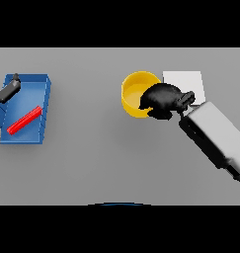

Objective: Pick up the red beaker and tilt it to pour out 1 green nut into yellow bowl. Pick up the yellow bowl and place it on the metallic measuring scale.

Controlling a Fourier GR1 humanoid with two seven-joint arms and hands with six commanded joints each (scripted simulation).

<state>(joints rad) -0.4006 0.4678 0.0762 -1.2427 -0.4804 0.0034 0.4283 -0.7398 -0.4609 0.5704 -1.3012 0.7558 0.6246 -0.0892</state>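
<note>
The yellow bowl (133,94) stands on the grey table right of centre. My right hand (163,100) is at the bowl's right rim, with its fingers curled over the rim. Its back hides that side of the bowl. The pale square measuring scale (185,80) lies just right of the bowl, partly behind the hand. A long red object (24,120) lies slanted in the blue tray (44,101) at the far left. My left hand (9,90) is over the tray's far left corner with its fingers straight, holding nothing. I see no green nut.
The blue tray's raised walls stand near the table's left edge. My right forearm (215,136) crosses the table's right side from the lower right.
</note>
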